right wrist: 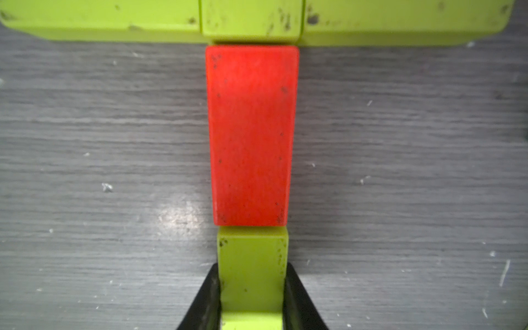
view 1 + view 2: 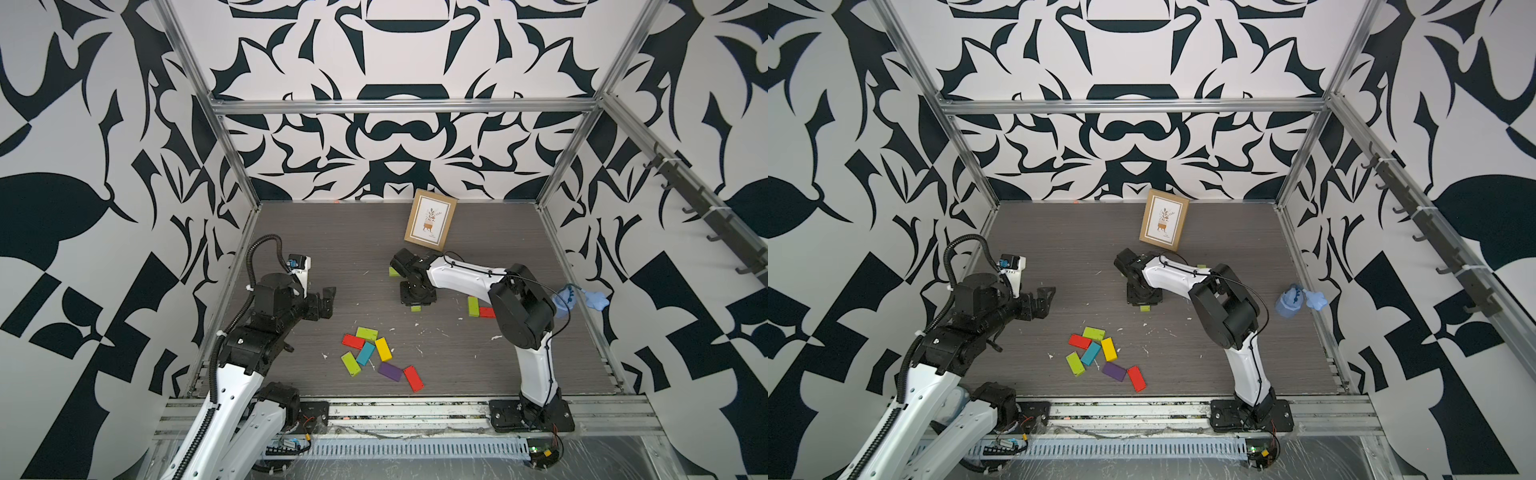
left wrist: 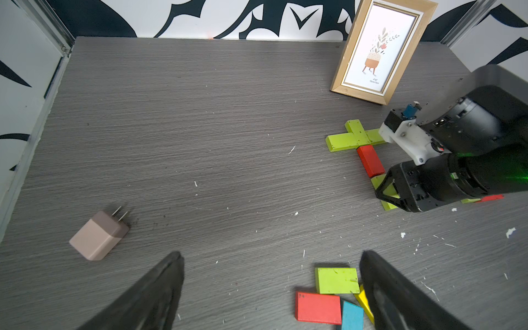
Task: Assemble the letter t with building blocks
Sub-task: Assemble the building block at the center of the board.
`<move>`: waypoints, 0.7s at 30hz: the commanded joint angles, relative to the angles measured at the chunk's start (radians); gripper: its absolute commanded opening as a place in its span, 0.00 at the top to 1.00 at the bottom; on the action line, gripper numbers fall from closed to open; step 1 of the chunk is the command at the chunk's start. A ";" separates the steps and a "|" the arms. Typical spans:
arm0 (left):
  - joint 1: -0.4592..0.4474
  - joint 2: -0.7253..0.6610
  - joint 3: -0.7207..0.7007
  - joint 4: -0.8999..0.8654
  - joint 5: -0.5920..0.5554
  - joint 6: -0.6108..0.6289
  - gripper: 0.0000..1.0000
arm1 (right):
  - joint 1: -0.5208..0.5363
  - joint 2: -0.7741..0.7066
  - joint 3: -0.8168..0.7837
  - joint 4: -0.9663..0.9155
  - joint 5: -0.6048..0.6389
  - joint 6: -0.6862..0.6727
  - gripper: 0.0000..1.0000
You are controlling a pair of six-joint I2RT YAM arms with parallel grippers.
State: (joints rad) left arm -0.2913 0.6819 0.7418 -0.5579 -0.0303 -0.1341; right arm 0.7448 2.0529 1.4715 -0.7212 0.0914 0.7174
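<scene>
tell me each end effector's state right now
Left end effector: open, holding nothing.
Right end effector: closed on a small flat lime green rectangular block.

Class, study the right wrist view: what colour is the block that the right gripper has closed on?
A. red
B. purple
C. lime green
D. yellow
C: the right gripper pinches the lime green block on both sides; this block lies end to end with the red block.
</scene>
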 commanded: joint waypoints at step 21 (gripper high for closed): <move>0.000 -0.002 -0.008 0.003 -0.005 -0.006 0.00 | -0.018 0.031 0.033 0.003 0.031 0.008 0.42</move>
State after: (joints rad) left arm -0.2913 0.6819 0.7414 -0.5579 -0.0303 -0.1341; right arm 0.7341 2.0716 1.4933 -0.6994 0.1081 0.7307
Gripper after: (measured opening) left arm 0.998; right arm 0.573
